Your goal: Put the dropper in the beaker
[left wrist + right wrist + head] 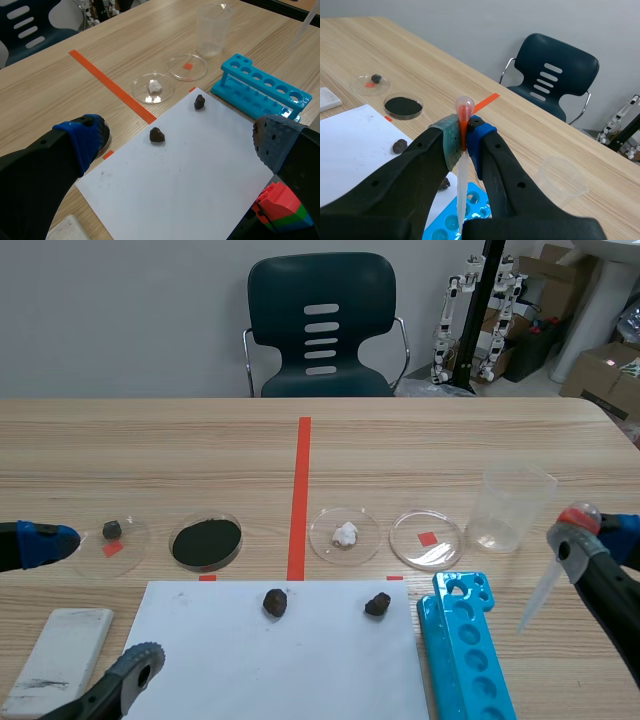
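- The left gripper [92, 605] is raised at the near left, fingers spread wide with nothing between them. The paper [190, 175] lies under and ahead of it, carrying two dark lumps [156, 134]. This gripper is well apart from the dropper.
- Four dishes [207, 542] stand in a row ahead of the left gripper, beyond the paper. None of them matter for this job.
- The rack [468, 650] lies just beside the right gripper, on its inner side.
- The beaker [510, 505] stands upright and open-mouthed. It is ahead of the right gripper and a little to its inner side, near it but not under it.
- The right gripper [595, 538] is pinching the dropper [461, 190] at the neck, just under the bulb. The bulb stands above the pads, and the stem hangs down between the fingers, slanting toward the rack, with the tip seemingly off the table.
- The dropper is likely very light, thin, soft plastic. The bulb would squash, so the neck is the sound place to hold it, being firmer and not prone to pumping.
- The stem is smooth and bendy, so it may swing between the pads. The tip must clear the beaker's rim before going down.
- The beaker looks light too, so a push from the stem on its wall could tip it.
- The neck shows red between the pads, and whether that is liquid or tint I cannot tell.
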Controlling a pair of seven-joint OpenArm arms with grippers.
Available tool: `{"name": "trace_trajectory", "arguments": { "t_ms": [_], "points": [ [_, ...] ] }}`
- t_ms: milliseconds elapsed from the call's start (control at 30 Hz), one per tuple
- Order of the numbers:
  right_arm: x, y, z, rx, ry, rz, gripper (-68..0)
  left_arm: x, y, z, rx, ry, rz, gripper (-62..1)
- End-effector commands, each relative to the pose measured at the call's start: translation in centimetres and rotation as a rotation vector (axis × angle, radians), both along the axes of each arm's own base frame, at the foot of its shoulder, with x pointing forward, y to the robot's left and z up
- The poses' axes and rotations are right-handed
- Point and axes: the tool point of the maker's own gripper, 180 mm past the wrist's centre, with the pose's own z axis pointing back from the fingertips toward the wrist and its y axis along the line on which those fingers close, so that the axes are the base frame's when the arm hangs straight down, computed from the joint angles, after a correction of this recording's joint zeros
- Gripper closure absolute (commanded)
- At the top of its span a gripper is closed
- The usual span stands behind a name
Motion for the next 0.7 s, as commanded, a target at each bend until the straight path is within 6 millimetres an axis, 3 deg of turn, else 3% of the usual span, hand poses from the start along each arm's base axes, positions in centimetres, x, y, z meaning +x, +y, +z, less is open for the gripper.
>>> {"name": "trace_trajectory", "arguments": {
  "t_ms": [0,667],
  "points": [
    [0.15,0.04,0.58,0.025,-0.023,0.000,-1.1,0.19,-0.25,0.76,-0.028,-0.021,0.002,-62.2],
    [0.20,-0.01,0.32,0.017,-0.011,-0.004,-1.1,0.19,-0.25,0.76,-0.028,-0.021,0.002,-62.2]
  ]
}}
